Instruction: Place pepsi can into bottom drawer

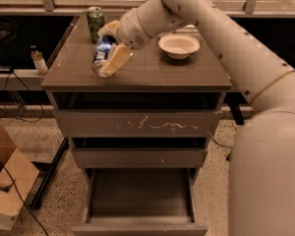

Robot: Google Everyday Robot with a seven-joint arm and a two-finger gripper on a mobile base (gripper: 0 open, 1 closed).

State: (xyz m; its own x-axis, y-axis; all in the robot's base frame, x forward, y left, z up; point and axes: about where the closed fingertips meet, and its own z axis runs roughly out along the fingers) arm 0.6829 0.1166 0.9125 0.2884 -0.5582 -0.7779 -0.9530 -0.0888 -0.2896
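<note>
The pepsi can (102, 53), blue with white markings, is tilted between the fingers of my gripper (108, 58) just above the left part of the cabinet top (152, 68). The gripper is shut on the can; a tan finger (116, 59) covers its right side. The bottom drawer (140, 195) is pulled open below, its flat grey interior showing with nothing in it. My arm reaches in from the upper right.
A green can (95, 21) stands at the back left of the top. A white bowl (179, 45) sits at the back right. The scratched top drawer (137, 123) and the middle drawer (137, 156) are slightly open. A cardboard box (5, 191) is on the floor at left.
</note>
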